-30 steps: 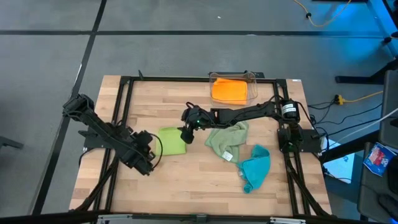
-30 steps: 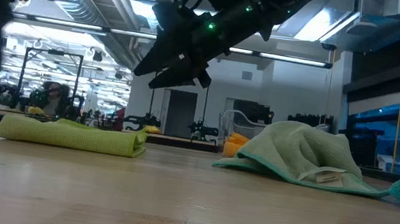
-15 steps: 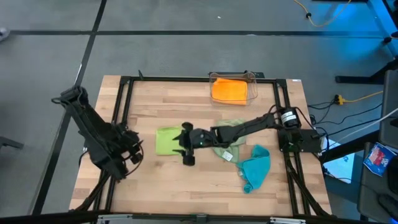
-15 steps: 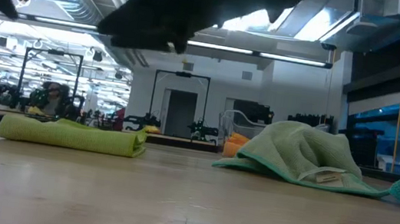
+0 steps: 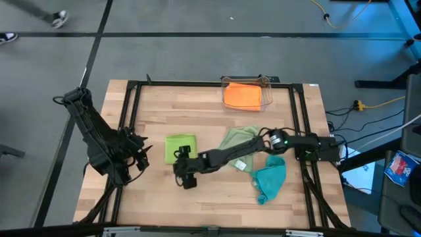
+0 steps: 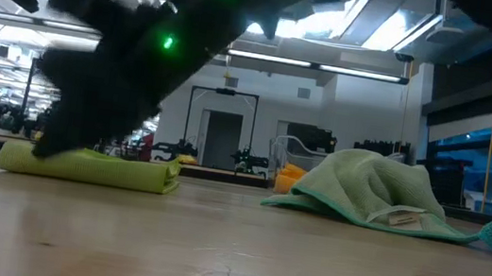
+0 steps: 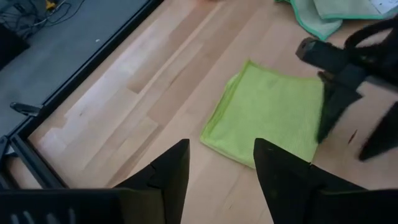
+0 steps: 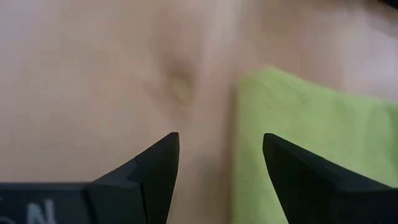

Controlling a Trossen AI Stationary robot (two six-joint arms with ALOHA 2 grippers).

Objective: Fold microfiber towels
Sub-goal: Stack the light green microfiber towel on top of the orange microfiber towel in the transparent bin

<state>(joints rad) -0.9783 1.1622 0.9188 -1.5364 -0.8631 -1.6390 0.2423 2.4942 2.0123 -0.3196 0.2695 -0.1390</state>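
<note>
A folded lime green towel (image 5: 181, 147) lies flat at the table's middle left; it also shows in the left wrist view (image 7: 267, 115) and the low view (image 6: 90, 167). My right gripper (image 5: 185, 172) is open, low over the table just at this towel's near edge (image 8: 292, 149). My left gripper (image 5: 138, 150) is open and empty, left of the towel. The pale sage towel (image 5: 239, 146) with its white tag lies crumpled right of centre. The teal towel (image 5: 270, 179) lies bunched by it. The orange towel (image 5: 241, 95) lies in the bin.
A clear plastic bin (image 5: 266, 92) stands at the table's far edge. A black frame (image 5: 128, 118) runs around the tabletop. Bare wood lies along the near side (image 5: 210, 204). My right arm (image 5: 250, 150) stretches low across the sage towel.
My right gripper has swung from the lime towel's right side toward the table's left and near edges and has come down low by the towel's near edge. My left gripper has risen a little and turned. The towels have not moved.
</note>
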